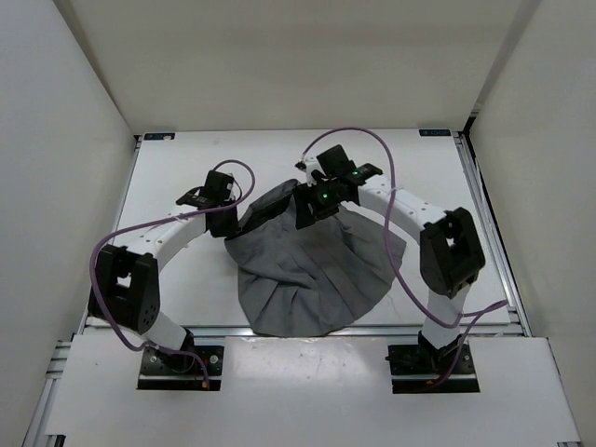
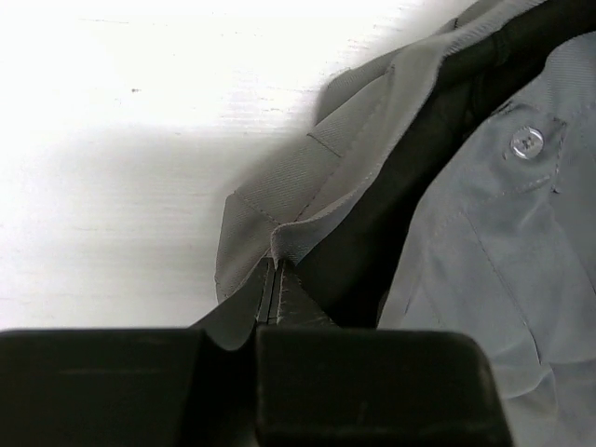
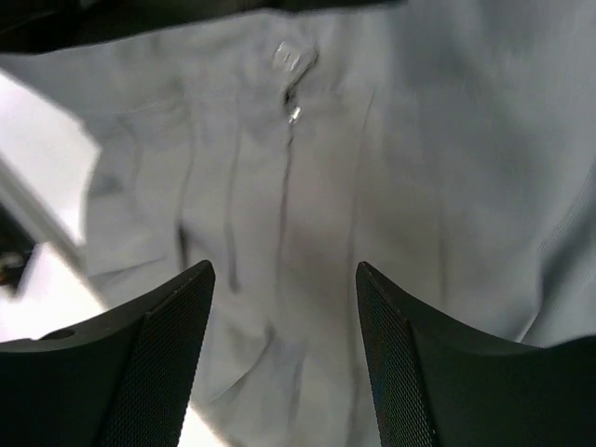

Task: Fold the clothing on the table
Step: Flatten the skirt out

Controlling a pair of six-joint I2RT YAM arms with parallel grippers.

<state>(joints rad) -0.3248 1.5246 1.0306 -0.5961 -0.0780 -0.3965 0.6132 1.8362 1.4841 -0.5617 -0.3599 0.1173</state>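
- Closest to the lens in the right wrist view, the right pincer (image 3: 284, 279) stands spread wide with nothing between its dark textured pads, hovering over pale grey cloth
- Just under its own camera, the left pincer (image 2: 272, 291) is pressed together on a small turned-up fold at the waist edge of the grey pleated skirt (image 2: 484, 279)
- From above, the skirt lies around the middle of the white table (image 1: 186, 168), between the two arms; its fanned hem reaches close to the near rail and its waist end points to the far side
- Progress, as I judge it, is early: the pleats lie mostly flat and open and no finished fold shows; only the waist end looks gathered and raised where both pincers meet it
- What is left seems to be nearly all of the task: a second grasp on the right side, then bringing one part over another and flattening it
- Only the left wrist view shows the pinch itself and a pale button (image 2: 527, 142) up close
- Only the right wrist view, though blurred, shows a small shiny fastening (image 3: 293, 88) and the open gap of that pincer
- Only the top view gives the skirt's whole outline and the purple cables (image 1: 391, 251)
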